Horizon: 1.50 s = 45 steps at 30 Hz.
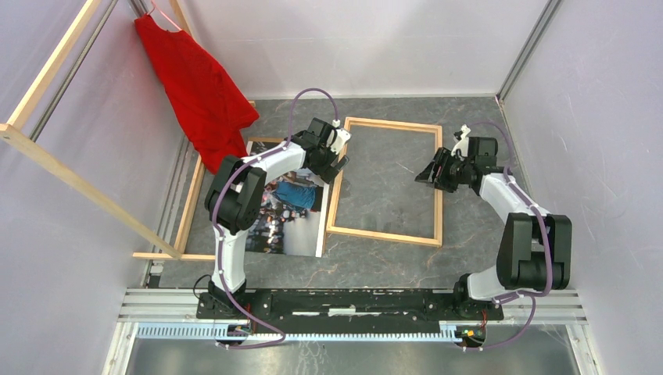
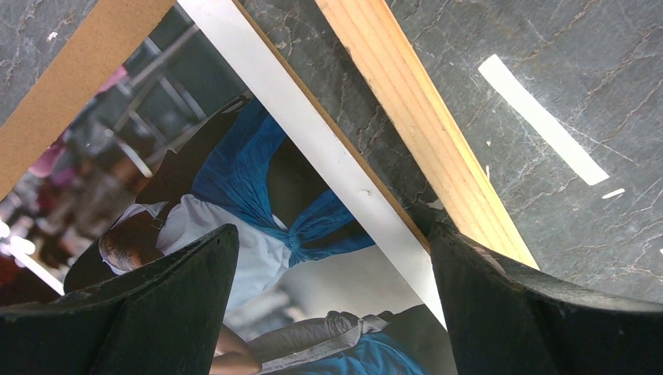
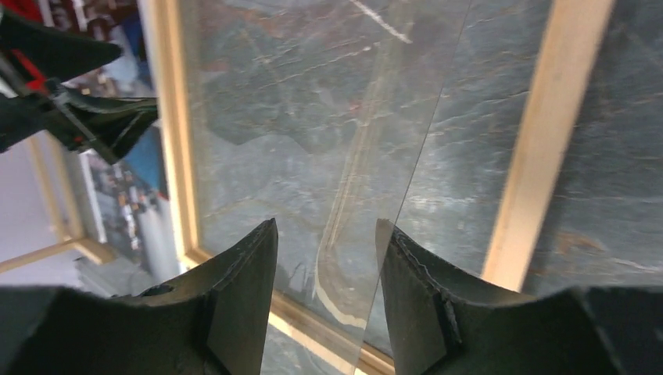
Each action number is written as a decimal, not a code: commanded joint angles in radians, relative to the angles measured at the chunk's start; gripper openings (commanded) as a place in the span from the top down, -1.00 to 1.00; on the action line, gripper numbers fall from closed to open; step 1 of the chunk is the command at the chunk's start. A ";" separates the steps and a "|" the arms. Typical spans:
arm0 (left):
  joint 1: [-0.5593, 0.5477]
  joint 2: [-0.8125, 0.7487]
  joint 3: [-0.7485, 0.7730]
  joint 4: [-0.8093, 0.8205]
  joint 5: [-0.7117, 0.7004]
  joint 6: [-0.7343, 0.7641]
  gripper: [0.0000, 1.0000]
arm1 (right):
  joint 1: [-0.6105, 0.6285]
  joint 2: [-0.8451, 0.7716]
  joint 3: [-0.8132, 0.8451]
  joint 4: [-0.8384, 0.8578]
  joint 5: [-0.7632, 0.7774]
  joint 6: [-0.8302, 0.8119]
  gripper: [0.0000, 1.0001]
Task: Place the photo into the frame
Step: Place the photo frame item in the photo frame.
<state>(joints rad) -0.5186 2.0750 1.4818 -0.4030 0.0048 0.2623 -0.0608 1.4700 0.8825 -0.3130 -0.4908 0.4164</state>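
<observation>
The grey marbled surface (image 1: 469, 234) sits inside white walls, with a red shirt (image 1: 195, 86) hanging from a wooden rack (image 1: 47, 74) at the far left. From above, the frame (image 1: 384, 235) lies flat near the middle, its long axis running away from my bases and tilted slightly. The photo (image 1: 293, 223) lies just to its left, picture side up, with its long axis running the same way. My left hand (image 1: 335, 166) hovers over the gap between them, and my right hand (image 1: 426, 176) is by the frame's right rail. At my left wrist the fingers (image 2: 141, 312) stand wide: one is over the photo, the other over the light-wood rail. The print shows a figure in blue cloth, has a white border, and rests on a brown backing board (image 2: 70, 78). A white tape strip (image 2: 543, 117) lies on the surface inside the frame. At my right wrist the fingers (image 3: 242, 297) are set narrower, still apart. The edge of a clear sheet (image 3: 313, 117) shows in the gap, and neither finger visibly touches it.
</observation>
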 commanded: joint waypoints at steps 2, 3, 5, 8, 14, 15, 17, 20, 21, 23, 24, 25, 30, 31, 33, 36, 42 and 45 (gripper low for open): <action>-0.005 -0.034 -0.015 0.022 -0.002 0.037 -0.95 | -0.011 -0.029 -0.067 0.164 -0.226 0.120 -0.11; -0.005 -0.035 -0.017 0.023 -0.002 0.038 -0.95 | -0.011 -0.025 -0.076 0.176 -0.235 0.129 -0.11; -0.004 -0.037 -0.016 0.021 -0.002 0.037 -0.95 | -0.011 -0.015 -0.086 0.178 -0.229 0.129 -0.05; -0.004 -0.039 -0.018 0.023 -0.002 0.037 -0.95 | -0.011 -0.013 -0.085 0.163 -0.192 0.114 0.16; -0.003 -0.039 -0.004 0.012 -0.002 0.036 -0.95 | -0.011 -0.075 -0.082 0.230 -0.255 0.128 0.65; -0.002 -0.039 0.000 0.009 -0.001 0.031 -0.95 | -0.011 -0.086 -0.087 0.261 -0.283 0.148 0.68; 0.001 -0.039 0.004 0.004 0.002 0.021 -0.95 | -0.011 -0.096 -0.098 0.338 -0.348 0.199 0.75; 0.003 -0.041 0.009 -0.003 0.021 0.012 -0.95 | -0.011 -0.107 -0.105 0.421 -0.393 0.255 0.82; 0.003 -0.041 0.008 -0.003 0.025 0.011 -0.94 | -0.011 -0.111 -0.106 0.435 -0.402 0.266 0.83; 0.004 -0.042 0.009 -0.003 0.032 0.009 -0.94 | -0.012 -0.115 -0.112 0.476 -0.425 0.290 0.86; 0.004 -0.044 0.009 -0.004 0.037 0.006 -0.94 | -0.011 -0.117 -0.119 0.506 -0.438 0.307 0.87; 0.005 -0.043 0.011 -0.006 0.042 0.004 -0.94 | -0.011 -0.119 -0.127 0.527 -0.447 0.323 0.86; 0.016 -0.038 0.027 -0.020 0.076 -0.014 -0.94 | -0.007 -0.117 -0.133 0.570 -0.468 0.342 0.87; 0.022 -0.037 0.029 -0.021 0.081 -0.018 -0.94 | -0.004 -0.117 -0.133 0.580 -0.473 0.348 0.86; 0.031 -0.037 0.034 -0.027 0.098 -0.029 -0.94 | 0.003 -0.115 -0.131 0.603 -0.481 0.362 0.86; 0.046 -0.039 0.042 -0.032 0.115 -0.042 -0.94 | 0.020 -0.113 -0.126 0.642 -0.486 0.384 0.85; 0.058 -0.043 0.043 -0.033 0.119 -0.049 -0.93 | 0.052 -0.101 -0.115 0.664 -0.488 0.388 0.85; 0.058 -0.040 0.041 -0.033 0.120 -0.052 -0.93 | 0.055 -0.100 -0.130 0.698 -0.500 0.405 0.85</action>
<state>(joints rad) -0.4664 2.0727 1.4876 -0.4259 0.1120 0.2596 -0.0162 1.3819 0.7528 0.2962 -0.9531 0.7975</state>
